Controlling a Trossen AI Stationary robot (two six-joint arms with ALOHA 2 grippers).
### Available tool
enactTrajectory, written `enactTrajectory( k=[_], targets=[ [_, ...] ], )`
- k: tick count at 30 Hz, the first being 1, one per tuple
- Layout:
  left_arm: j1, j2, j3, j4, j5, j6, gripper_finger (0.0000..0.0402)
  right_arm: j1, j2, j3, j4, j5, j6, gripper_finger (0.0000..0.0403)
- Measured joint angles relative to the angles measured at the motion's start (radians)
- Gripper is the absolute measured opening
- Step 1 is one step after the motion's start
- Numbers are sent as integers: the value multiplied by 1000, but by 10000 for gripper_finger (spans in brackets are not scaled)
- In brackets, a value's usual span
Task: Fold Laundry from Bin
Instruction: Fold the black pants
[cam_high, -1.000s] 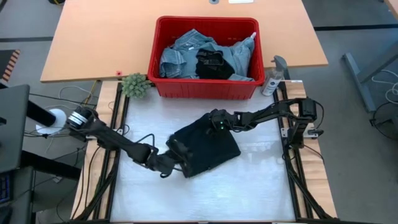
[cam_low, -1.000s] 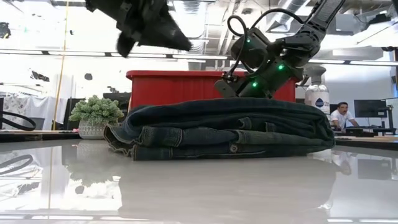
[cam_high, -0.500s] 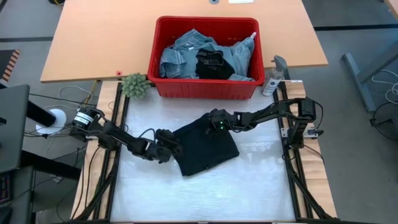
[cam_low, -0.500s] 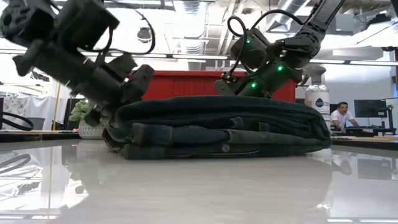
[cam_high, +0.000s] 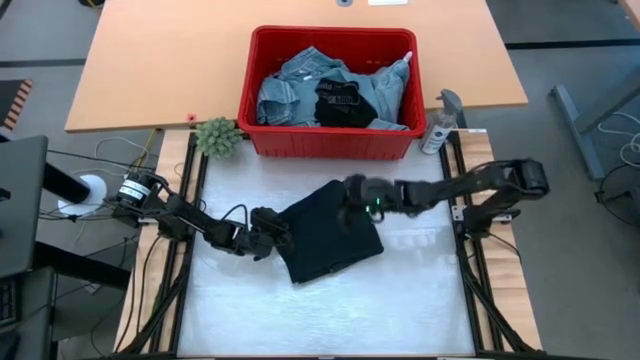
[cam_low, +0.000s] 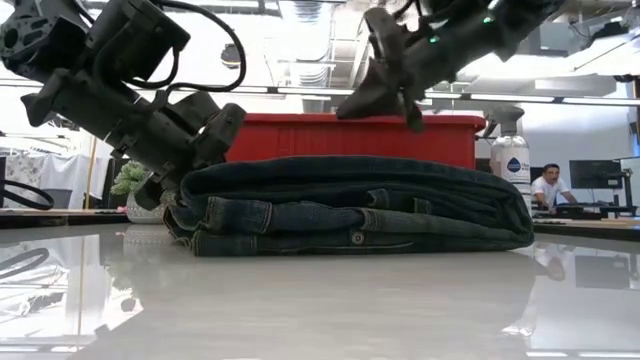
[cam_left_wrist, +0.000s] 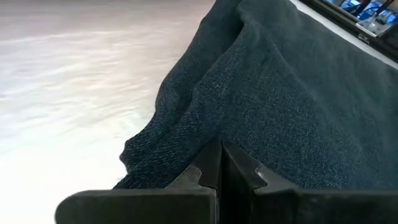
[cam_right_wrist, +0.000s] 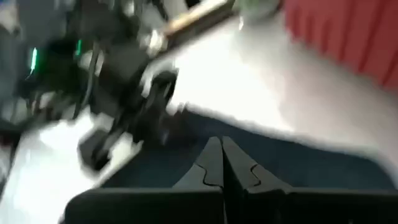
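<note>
A dark denim garment (cam_high: 332, 235) lies folded in several layers on the white table (cam_high: 420, 300), seen end-on in the low view (cam_low: 360, 205). My left gripper (cam_high: 284, 237) is shut at the garment's left end, low over the table (cam_low: 190, 165). My right gripper (cam_high: 347, 202) is shut and hangs clear above the garment's far part (cam_low: 385, 105). The red bin (cam_high: 330, 143) stands behind on the wooden table and holds more laundry: light blue denim (cam_high: 290, 88) and a black piece (cam_high: 343, 103). My left gripper sets its shut fingertips (cam_left_wrist: 221, 163) against the folded garment's left end (cam_left_wrist: 186, 146), on the upper layers. It comes slanting down from the table's left. The garment lies flat on the table, still folded.
A small green plant (cam_high: 218, 137) stands left of the bin and a clear spray bottle (cam_high: 438, 122) right of it. Bare white table spreads near and right of the garment. A person (cam_low: 548, 186) sits in the room far behind.
My left gripper has sunk from high over the garment's near left corner to its left end, rolling as it went, then kept still. My right gripper has lifted off the garment's far top, rising nearly straight up. The garment stays folded in place.
</note>
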Motion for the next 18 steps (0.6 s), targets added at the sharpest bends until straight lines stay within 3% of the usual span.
enactTrajectory(
  k=[4,10,18],
  targets=[
    [1,0,0,3,12,1,0,114,55,3,43,25,8,14],
    [1,0,0,0,16,8,0,249,260,0,122,31,86,14],
    [1,0,0,-7,31,5,0,328,473,8,167,110,205,14]
  ],
)
